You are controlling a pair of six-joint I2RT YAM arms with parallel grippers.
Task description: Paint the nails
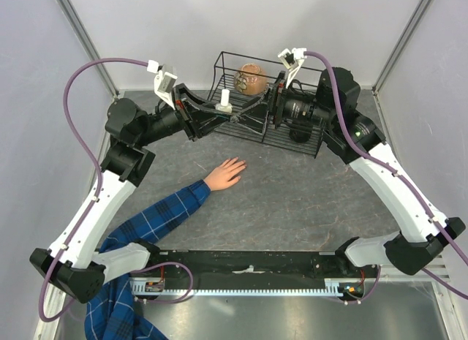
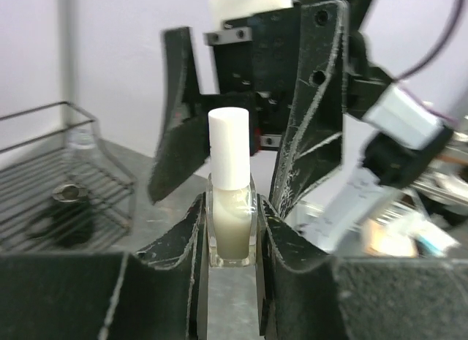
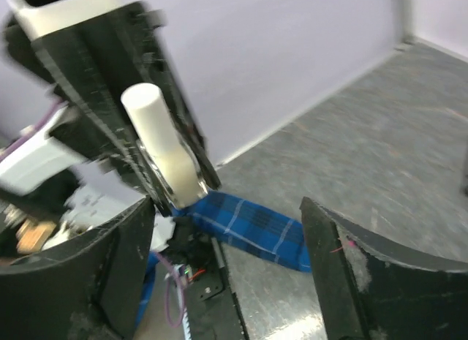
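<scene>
Here, nearest the arm bases, a blue plaid sleeve (image 1: 157,219) lies on the grey table (image 1: 307,201). Its skin-coloured hand (image 1: 225,173) rests flat, the nails (image 1: 241,165) pointing away. Beyond it, the left gripper (image 2: 232,205) clamps a small clear bottle (image 2: 232,238), white cap upward. The right gripper (image 3: 228,238) faces it, jaws spread wide, holding nothing. A wire basket (image 1: 270,56) stands behind.

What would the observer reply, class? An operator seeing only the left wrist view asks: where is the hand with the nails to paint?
Observer: The hand lies flat on the table, nearer the arm bases than the bottle.
Operator: Which way do its fingers point?
Observer: Roughly toward the wire basket, away from the arm bases.
Operator: What's at the basket's back?
Observer: A brown round thing.
</scene>
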